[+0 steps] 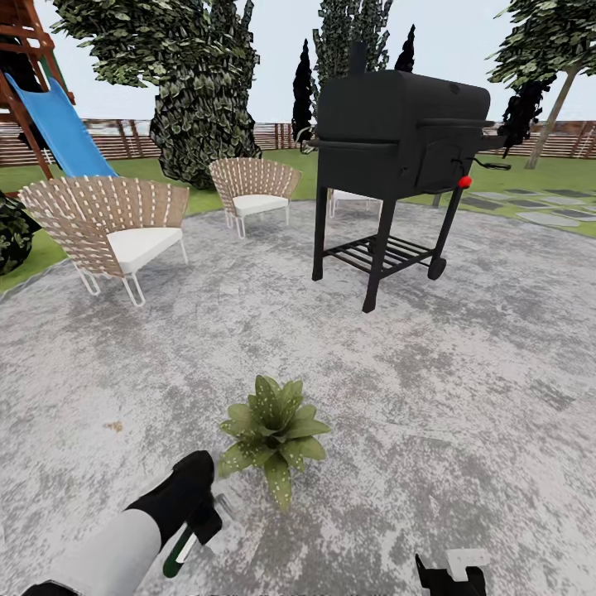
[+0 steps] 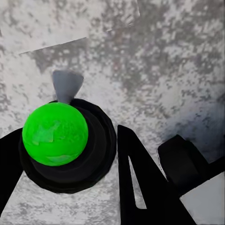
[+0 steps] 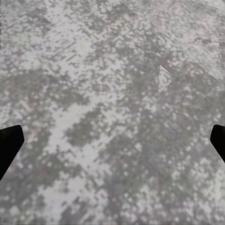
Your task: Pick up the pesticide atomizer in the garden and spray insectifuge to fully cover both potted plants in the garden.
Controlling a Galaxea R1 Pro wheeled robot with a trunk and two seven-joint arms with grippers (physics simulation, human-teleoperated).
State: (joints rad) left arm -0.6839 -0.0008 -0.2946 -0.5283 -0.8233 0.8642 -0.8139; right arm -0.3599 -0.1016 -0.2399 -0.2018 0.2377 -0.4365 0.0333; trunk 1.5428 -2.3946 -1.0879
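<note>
In the head view a potted plant (image 1: pixel 273 433), a low rosette of speckled green leaves, stands on the grey paved patio (image 1: pixel 463 389) just ahead of me. My left gripper (image 1: pixel 203 517) hovers close to the plant's near left side. It is shut on the pesticide atomizer (image 1: pixel 179 556), a slim dark-green bottle with a white label. The left wrist view looks at the atomizer (image 2: pixel 55 133) end-on, a bright green round end in a black collar between the black fingers (image 2: pixel 140 183) of the left gripper (image 2: pixel 70 159). My right gripper (image 1: pixel 451 575) hangs low at the right, and in the right wrist view the right gripper (image 3: pixel 112 145) is open over bare paving.
A black barbecue grill (image 1: pixel 397 141) on legs stands ahead on the right. Two wicker chairs (image 1: pixel 116 228) (image 1: pixel 252 186) sit at the patio's far left edge. A blue slide (image 1: pixel 62 124), trees, lawn and a slatted fence lie beyond.
</note>
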